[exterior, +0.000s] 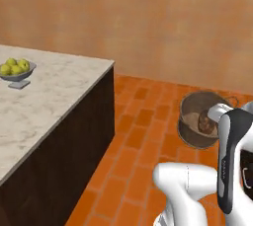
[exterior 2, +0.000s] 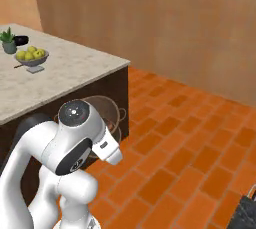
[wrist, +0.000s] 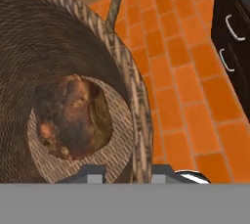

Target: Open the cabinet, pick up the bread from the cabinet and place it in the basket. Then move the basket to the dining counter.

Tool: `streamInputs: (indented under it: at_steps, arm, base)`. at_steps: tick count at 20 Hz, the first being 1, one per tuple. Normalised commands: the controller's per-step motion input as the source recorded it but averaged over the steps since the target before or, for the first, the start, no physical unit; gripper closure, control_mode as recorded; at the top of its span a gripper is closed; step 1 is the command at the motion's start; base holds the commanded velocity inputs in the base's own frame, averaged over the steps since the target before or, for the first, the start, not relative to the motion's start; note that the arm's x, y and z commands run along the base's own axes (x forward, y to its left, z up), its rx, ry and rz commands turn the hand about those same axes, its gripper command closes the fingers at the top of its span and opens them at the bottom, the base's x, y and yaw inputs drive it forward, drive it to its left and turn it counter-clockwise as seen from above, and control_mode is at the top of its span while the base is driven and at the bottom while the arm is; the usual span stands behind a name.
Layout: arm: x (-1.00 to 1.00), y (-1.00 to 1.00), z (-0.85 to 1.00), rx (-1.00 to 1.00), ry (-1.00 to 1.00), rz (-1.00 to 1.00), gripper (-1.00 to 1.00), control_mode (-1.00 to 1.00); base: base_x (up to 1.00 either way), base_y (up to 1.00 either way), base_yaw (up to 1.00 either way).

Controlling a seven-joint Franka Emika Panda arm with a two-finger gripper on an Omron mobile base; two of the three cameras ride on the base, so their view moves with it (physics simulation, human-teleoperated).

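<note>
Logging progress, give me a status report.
Gripper shut on basket rim, carried above floor. Bread inside basket. Dining counter ahead left, fruit bowl on it.

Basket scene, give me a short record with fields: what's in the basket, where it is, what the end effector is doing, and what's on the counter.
basket: in the air over the orange tile floor, beside the dining counter, tilted
basket contents: bread lying on the woven bottom
end effector: shut on the basket rim, as the hand view shows
dining counter: pale marble top, dark sides, basket not yet on it
on counter: bowl of yellow-green fruit, small potted plant
floor: orange tiles
</note>
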Motion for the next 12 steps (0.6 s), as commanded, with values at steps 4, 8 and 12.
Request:
streamInputs:
  at_steps: [4,8,12]
  arm:
    - [0.00,0.00,0.00,0.00,0.00,0.00,1.00,1.00]
    - [0.00,0.00,0.00,0.00,0.00,0.00,1.00,1.00]
    - [0.00,0.00,0.00,0.00,0.00,0.00,1.00,1.00]
  base:
    - [0.00,0.00,1.00]
    - [0.36,-0.11,0.93]
    - [0.95,-0.62,0.66]
